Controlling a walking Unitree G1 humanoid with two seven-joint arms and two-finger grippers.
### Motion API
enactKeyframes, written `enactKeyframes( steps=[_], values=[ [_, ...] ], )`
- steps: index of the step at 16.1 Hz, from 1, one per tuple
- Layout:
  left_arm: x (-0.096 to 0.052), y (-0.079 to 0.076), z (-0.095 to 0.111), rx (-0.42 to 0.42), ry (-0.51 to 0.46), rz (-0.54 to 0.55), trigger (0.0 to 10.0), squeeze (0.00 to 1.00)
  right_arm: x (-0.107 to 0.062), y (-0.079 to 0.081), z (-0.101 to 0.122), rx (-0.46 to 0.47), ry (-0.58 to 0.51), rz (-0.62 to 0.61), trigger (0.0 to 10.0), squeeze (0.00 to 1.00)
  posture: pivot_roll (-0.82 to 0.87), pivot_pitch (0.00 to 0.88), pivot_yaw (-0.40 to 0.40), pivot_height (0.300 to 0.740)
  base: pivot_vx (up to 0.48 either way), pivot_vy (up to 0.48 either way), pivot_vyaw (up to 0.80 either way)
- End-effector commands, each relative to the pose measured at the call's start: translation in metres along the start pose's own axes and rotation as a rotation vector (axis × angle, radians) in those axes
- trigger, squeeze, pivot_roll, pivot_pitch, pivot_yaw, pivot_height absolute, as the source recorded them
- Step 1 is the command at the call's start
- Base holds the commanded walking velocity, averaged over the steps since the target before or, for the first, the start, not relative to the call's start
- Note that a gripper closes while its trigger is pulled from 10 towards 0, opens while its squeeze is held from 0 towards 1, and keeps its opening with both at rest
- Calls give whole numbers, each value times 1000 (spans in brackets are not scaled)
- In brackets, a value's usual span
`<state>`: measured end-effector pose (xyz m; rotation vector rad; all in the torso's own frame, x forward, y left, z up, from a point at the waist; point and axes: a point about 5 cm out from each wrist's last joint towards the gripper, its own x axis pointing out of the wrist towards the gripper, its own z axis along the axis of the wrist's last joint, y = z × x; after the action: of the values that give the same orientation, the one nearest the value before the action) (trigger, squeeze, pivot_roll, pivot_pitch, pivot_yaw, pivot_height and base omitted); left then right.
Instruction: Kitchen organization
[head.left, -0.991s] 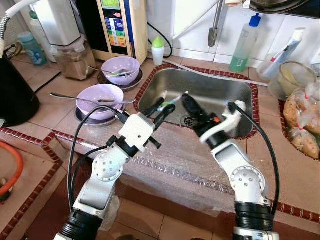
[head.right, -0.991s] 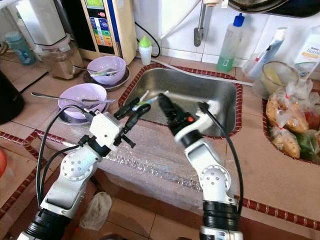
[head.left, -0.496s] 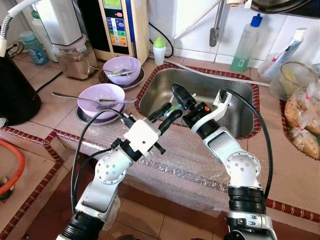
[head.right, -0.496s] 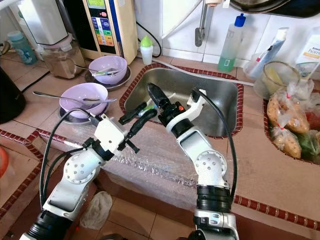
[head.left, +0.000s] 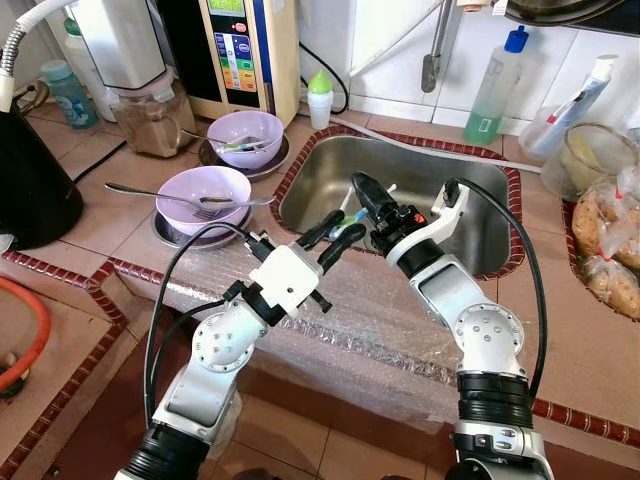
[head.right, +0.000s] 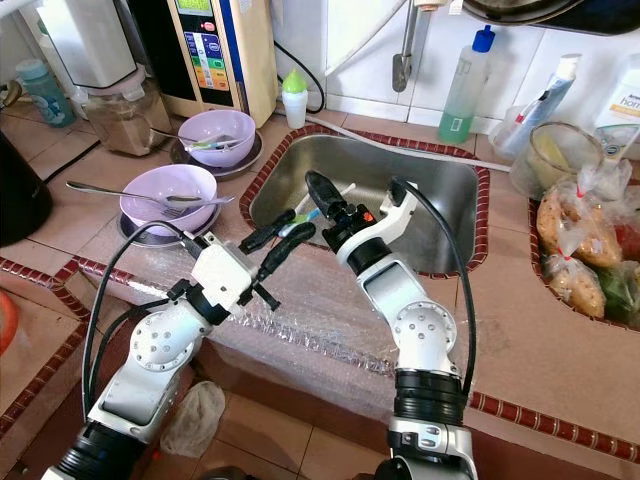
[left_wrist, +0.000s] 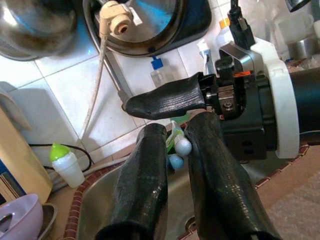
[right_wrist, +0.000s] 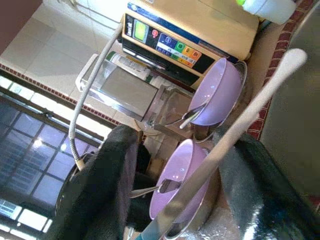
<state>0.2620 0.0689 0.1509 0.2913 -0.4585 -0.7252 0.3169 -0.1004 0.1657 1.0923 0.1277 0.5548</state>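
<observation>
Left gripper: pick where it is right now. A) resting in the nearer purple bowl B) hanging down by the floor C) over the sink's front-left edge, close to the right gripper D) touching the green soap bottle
C: the left gripper is raised over the front-left edge of the sink, with the right gripper just beyond it above the basin.
</observation>
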Motion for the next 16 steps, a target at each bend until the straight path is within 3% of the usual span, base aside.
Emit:
enactKeyframes(
  steps=[1, 14, 15, 16],
  values=[
    [0, 0, -3, 6, 18, -4, 10000, 0, 2, 5, 5, -11, -25, 11, 0, 0, -44, 20, 42, 740, 0, 0, 0],
    [-3, 1, -14, -6, 68, 3, 10000, 0, 4, -12, 18, -106, -123, -127, 0, 0, -39, 20, 38, 740, 0, 0, 0],
    [-3, 2, -15, -34, 68, 12, 10000, 1000, 4, -12, 19, -110, -127, -126, 0, 0, -38, 20, 37, 740, 0, 0, 0],
    [-4, 3, -15, -36, 70, 13, 10000, 1000, 5, -12, 19, -120, -129, -127, 0, 0, -36, 20, 38, 740, 0, 0, 0]
  ],
)
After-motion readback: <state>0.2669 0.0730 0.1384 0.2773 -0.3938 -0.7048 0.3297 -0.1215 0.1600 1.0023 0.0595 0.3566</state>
